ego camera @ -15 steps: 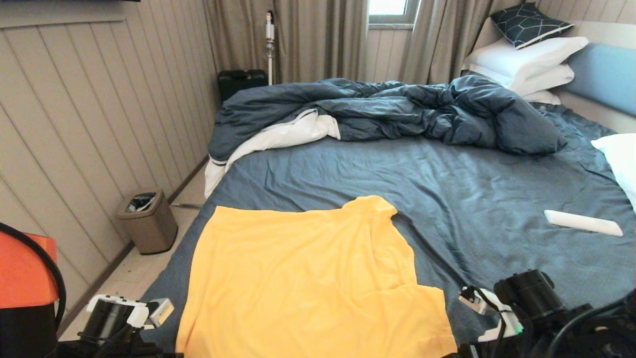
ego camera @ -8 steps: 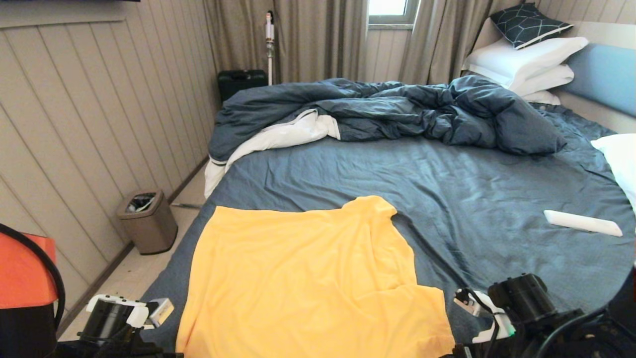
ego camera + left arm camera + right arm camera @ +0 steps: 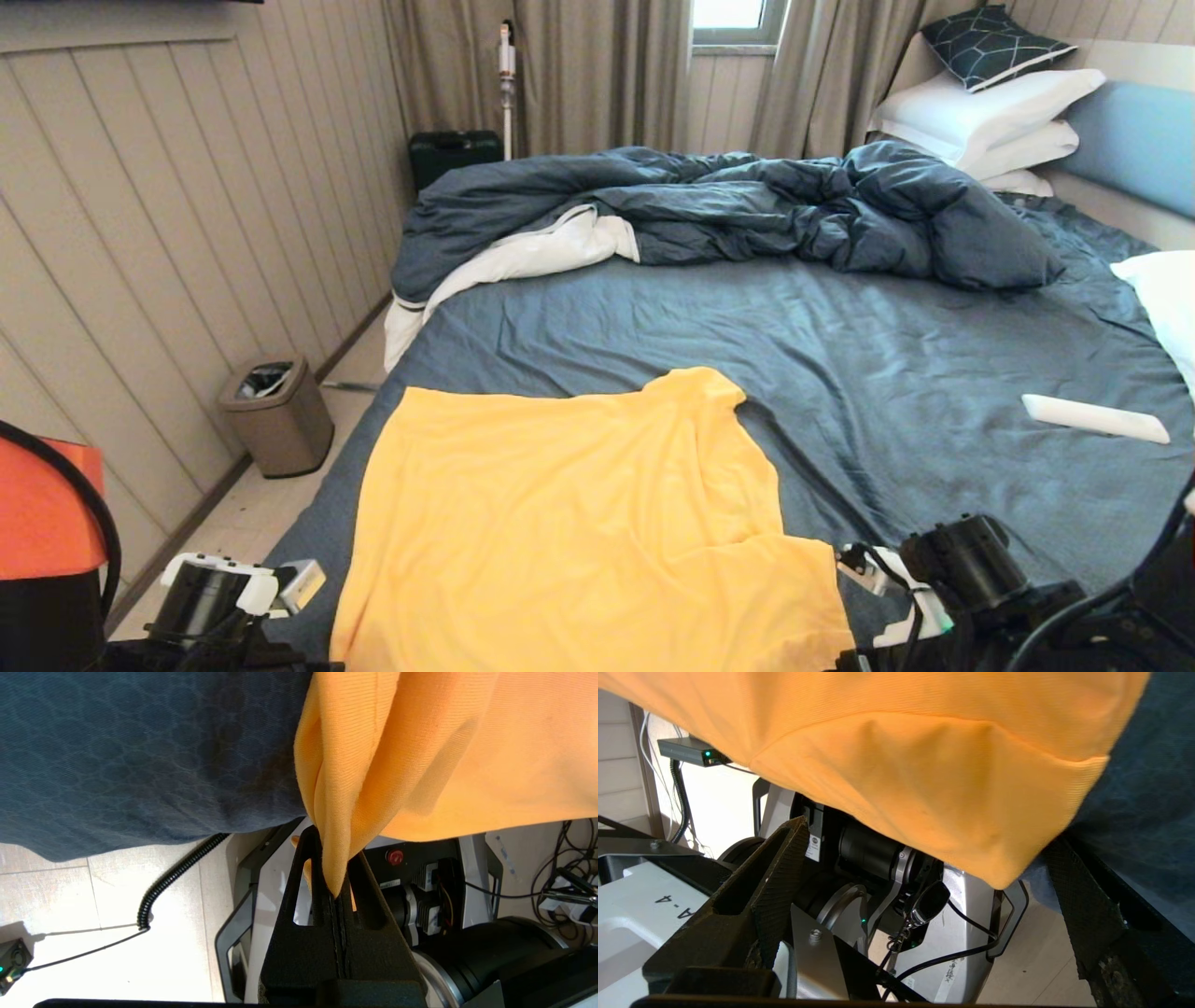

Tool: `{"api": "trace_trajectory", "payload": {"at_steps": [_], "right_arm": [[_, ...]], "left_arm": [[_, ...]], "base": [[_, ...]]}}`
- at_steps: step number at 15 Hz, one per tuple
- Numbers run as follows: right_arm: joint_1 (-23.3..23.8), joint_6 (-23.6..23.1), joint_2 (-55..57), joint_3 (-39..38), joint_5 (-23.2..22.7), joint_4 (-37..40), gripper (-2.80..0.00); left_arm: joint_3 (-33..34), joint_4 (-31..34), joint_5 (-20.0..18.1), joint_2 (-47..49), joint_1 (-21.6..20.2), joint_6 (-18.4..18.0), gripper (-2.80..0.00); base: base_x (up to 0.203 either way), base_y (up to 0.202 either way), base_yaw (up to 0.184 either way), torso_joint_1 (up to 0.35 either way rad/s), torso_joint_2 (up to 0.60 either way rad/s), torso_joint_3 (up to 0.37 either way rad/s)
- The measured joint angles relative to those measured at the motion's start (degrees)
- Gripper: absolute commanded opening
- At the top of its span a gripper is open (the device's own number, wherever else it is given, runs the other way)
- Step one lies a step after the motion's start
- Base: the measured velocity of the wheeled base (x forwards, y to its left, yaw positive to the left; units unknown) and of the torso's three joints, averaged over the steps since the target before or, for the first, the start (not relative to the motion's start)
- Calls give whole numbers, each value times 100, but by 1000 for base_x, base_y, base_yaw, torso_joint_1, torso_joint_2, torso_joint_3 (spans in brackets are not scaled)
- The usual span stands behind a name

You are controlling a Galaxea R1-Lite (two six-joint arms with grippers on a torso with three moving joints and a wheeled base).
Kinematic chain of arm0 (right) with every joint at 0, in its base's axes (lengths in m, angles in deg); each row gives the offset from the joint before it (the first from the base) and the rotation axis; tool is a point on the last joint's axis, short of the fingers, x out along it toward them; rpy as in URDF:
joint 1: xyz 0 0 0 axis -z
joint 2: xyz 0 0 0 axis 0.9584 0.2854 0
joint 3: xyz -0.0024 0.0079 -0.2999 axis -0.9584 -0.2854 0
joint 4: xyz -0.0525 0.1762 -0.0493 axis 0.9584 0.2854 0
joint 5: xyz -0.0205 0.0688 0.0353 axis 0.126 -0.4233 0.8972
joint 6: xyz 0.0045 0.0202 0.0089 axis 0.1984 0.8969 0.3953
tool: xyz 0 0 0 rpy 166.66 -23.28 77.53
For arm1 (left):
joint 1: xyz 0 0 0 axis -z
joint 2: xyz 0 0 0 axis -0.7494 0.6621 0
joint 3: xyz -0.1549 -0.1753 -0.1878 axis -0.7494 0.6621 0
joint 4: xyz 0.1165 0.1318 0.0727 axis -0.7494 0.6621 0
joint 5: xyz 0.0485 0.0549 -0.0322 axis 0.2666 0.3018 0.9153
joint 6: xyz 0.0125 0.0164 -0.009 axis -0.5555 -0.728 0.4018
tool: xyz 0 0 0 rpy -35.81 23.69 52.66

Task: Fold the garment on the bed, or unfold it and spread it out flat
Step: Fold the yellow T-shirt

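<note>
Your left gripper (image 3: pixel 334 877) pinches garment (image 3: pixel 579 523) corner at bed (image 3: pixel 840 373) edge; right gripper (image 3: pixel 924 872) gapes wide under opposite corner.

A bedroom with beige vertical-panelled walls (image 3: pixel 168 233). Taupe curtains (image 3: pixel 597 75) hang along the far wall, parted beside a small bright window (image 3: pixel 730 14). In front of the left curtain, a white stick vacuum (image 3: pixel 506 84) stands beside a dark case (image 3: pixel 455 154). Nearer, a small bronze waste bin (image 3: pixel 276 415) sits on the pale floor (image 3: pixel 252 509).
</note>
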Motion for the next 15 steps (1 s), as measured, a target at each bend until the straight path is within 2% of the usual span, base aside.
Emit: {"api": "trace_trajectory", "payload": {"at_steps": [1, 2, 15], "right_arm": [[-1, 0, -11, -20, -2, -4, 0], [0, -2, -17, -44, -5, -7, -280], [44, -29, -151, -165, -6, -10, -280]], "left_arm": [[0, 2, 2, 0, 5, -1, -280], [0, 2, 0, 0, 9, -2, -280], [79, -172, 2, 5, 16, -2, -280]], "base": [[0, 0, 0, 0, 0, 0], [0, 0, 0, 0, 0, 0], [0, 0, 0, 0, 0, 0]]}}
